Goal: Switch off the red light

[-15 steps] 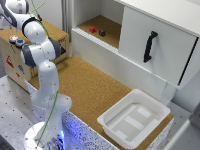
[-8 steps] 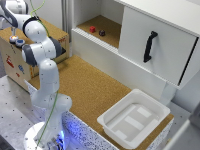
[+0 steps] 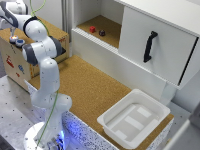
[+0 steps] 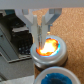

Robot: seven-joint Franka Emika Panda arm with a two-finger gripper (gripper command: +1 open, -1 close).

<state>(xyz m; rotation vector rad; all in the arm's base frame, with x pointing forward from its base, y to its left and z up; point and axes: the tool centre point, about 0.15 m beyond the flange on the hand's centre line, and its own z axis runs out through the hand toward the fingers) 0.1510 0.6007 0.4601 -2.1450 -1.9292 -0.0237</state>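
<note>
The tool (image 4: 44, 34), fingers nearly together and holding nothing, is hovering just over the small round grey-rimmed red-orange button (image 4: 48, 48) on the cork-topped wooden box (image 3: 47, 27), which is glowing, so the press is remaining.

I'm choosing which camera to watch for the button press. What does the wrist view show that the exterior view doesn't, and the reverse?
Only the wrist view shows in close-up the red light glowing orange, the gripper fingertips close together right at it, and a blue-centred button beside it. Only the exterior view shows the arm, white tray, cabinet handle and red block. Both share the cork surface.
</note>
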